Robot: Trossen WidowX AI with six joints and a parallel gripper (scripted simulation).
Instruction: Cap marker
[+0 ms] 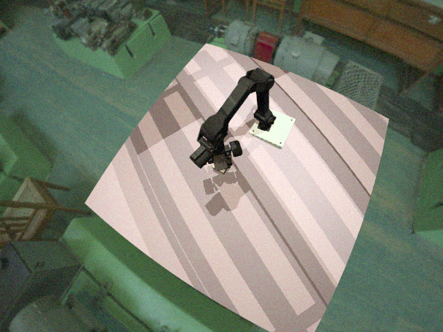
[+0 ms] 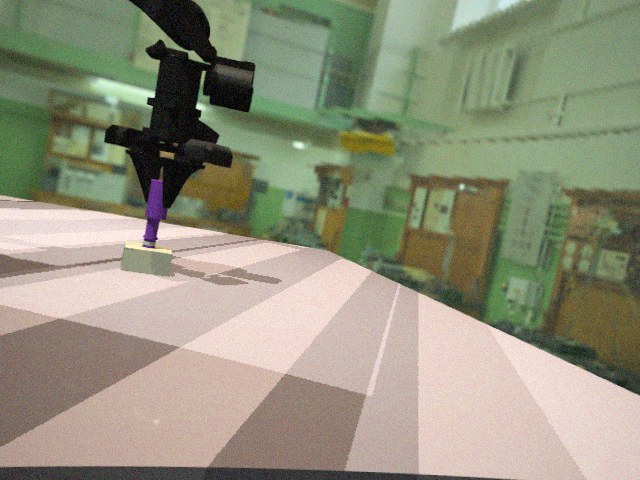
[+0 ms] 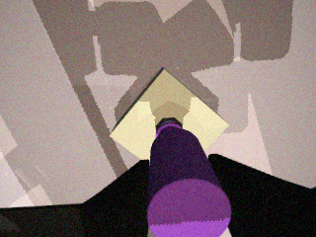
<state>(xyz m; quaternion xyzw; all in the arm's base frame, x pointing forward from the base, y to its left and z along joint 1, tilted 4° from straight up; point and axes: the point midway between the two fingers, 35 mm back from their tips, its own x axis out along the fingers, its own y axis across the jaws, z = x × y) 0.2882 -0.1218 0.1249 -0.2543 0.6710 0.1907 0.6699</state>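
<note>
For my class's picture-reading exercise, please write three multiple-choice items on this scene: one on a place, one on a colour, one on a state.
1. Where does the marker stand?
A. In the holder block
B. On the pale base plate
C. On the floor

2. What colour is the cap?
A. Red
B. Yellow
C. Purple

3. How is the hand?
A. Wide open, holding nothing
B. Shut on the cap
C. Shut on the holder block

Key:
1: A; the marker rises from the top of the holder block.
2: C; the cap shows purple in the exterior and wrist views.
3: B; the fingers of the hand close around the cap, above the block.
</note>
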